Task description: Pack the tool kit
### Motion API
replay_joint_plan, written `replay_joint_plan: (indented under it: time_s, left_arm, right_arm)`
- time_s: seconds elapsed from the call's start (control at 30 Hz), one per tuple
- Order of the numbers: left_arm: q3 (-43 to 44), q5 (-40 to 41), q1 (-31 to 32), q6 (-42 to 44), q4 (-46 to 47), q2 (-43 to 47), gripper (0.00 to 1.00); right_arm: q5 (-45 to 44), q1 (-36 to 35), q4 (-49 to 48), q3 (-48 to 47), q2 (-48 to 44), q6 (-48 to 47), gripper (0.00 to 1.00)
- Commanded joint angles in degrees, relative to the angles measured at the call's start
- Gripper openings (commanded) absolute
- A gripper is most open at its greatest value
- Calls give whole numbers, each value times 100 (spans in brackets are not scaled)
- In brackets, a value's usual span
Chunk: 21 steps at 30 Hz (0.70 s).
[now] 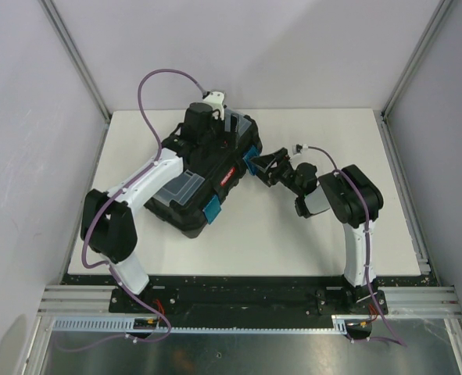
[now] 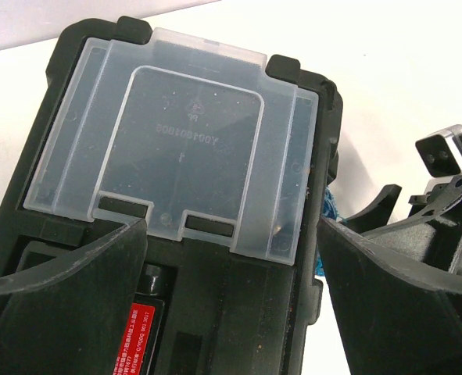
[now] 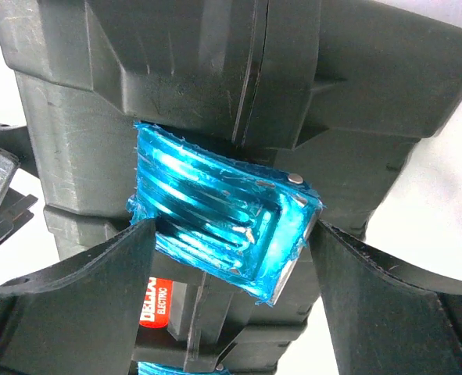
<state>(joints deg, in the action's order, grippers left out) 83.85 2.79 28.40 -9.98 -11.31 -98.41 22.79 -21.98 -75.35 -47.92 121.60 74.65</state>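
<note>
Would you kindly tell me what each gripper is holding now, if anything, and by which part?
The left gripper holds nothing, open above the toolbox. The right gripper straddles a blue latch; whether it actually grips it cannot be told.

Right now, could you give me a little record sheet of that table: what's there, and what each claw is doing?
surface: white table
object: large black plastic toolbox, lid down, set askew
lid window: clear plastic compartment cover, shut
left gripper: open, above the toolbox top, holding nothing
right gripper: fingers either side of a translucent blue latch on the side facing it, whether gripping it cannot be told
other latch: second blue latch at the near corner
</note>
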Motion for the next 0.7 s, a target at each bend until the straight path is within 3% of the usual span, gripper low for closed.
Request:
replay_joint_plan:
  time_s: [0.0, 0.3, 0.47, 0.67]
  left_arm:
    - [-291, 4, -151, -21, -1213, -473, 96]
    - [-188, 243, -151, 76, -1209, -330, 97]
    - [-74, 437, -193, 152, -1226, -227, 98]
    - [5, 511, -360, 163, -1241, -48, 99]
  right_arm:
    - [-133, 44, -1373, -141, 40, 1, 84]
    - [-119, 96, 219, -108, -683, -558, 89]
    - [-153, 108, 998, -46, -963, -816, 98]
    - [-250, 97, 1603, 16, -1157, -1006, 99]
